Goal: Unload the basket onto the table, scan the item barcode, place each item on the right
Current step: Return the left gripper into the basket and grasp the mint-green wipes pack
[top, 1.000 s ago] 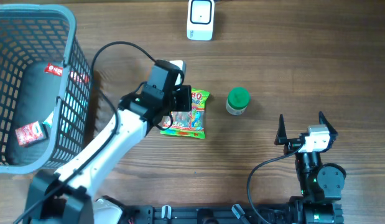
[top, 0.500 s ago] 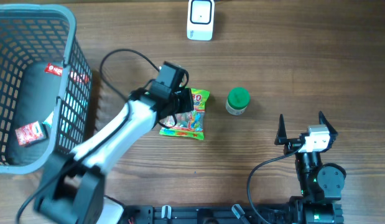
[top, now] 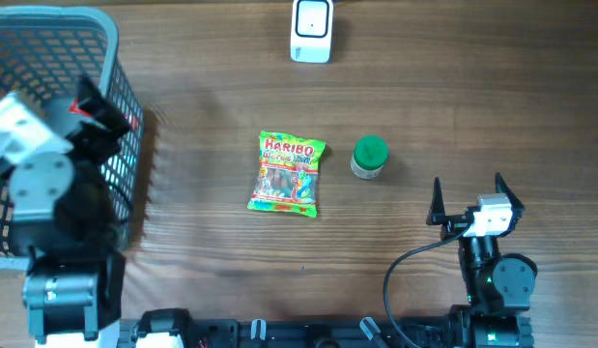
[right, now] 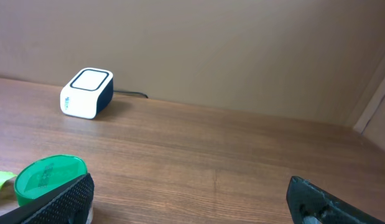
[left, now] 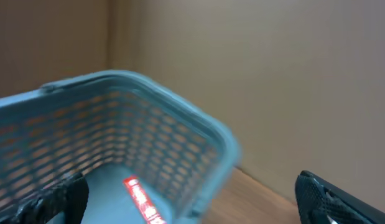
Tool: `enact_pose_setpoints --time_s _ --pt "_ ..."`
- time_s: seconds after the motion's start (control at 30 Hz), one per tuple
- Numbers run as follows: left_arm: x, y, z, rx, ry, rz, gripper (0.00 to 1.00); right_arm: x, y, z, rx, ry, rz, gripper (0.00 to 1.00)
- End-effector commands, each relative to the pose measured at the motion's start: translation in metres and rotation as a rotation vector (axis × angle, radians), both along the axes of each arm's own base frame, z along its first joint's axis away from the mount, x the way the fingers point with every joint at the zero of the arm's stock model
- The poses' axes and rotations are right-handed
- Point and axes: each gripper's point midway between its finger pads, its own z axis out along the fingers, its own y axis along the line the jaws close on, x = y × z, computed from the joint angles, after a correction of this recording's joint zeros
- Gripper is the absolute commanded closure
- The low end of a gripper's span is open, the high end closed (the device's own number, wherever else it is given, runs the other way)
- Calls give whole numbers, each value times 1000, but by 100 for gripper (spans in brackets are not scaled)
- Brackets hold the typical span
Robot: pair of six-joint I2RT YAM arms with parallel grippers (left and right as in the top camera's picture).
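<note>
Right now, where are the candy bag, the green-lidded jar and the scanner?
candy bag [top: 289, 174], overhead view, middle of its printed front.
green-lidded jar [top: 370, 151], overhead view, on the green lid.
scanner [top: 311, 27], overhead view, its white top face.

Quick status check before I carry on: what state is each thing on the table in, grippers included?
Candy bag: lying flat, printed front up, not held.
Green-lidded jar: upright, lid on.
Scanner: standing at the table's far edge, nothing near its face.
Basket: upright, things inside.
Left gripper: open, empty, by the basket.
Right gripper: open, empty.
</note>
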Motion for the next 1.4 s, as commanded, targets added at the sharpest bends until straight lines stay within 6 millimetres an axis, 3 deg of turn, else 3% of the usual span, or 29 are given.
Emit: enact_pose_setpoints --time_s 0.0,0.13,0.23,0.3,0.37,0.43,0.53,0.77,0.9,1.1,1.13,1.17,1.2,1.3,1.37 --pt "0 32 -29 -254 -2 32 0 0 -1 1 -13 -7 -6 0" --pt "7 81 -96 -608 92 46 0 0 -1 1 -13 -7 -6 0" --pt "11 107 -135 -835 114 42 0 0 -1 1 -13 -7 -6 0" --pt "13 115 -172 -967 182 51 0 0 -1 1 -13 -7 -6 0" --pt "14 112 -224 -1077 323 74 0 0 -1 1 -13 -7 -6 0" --pt "16 104 -259 -1089 448 33 0 0 -1 1 -13 -7 -6 0" --pt "0 97 -304 -1157 613 90 0 0 -1 1 -13 -7 -6 0" --pt "-38 130 -327 -969 783 309 0 0 -1 1 -13 -7 -6 0" --pt "-30 126 -333 -955 799 270 0 0 -1 1 -13 -7 -6 0" --pt "-6 97 -371 -949 916 179 2 0 -1 1 -13 -7 -6 0" --pt "-6 95 -374 -953 927 177 20 0 -1 1 -13 -7 -6 0" --pt "-7 95 -376 -956 933 177 71 0 -1 1 -13 -7 -6 0" --pt "-8 95 -376 -953 937 183 94 0 -1 1 -13 -7 -6 0" --pt "-12 99 -374 -960 932 199 96 0 -1 1 -13 -7 -6 0" --pt "-9 106 -355 -942 888 202 96 0 -1 1 -13 -7 -6 0"
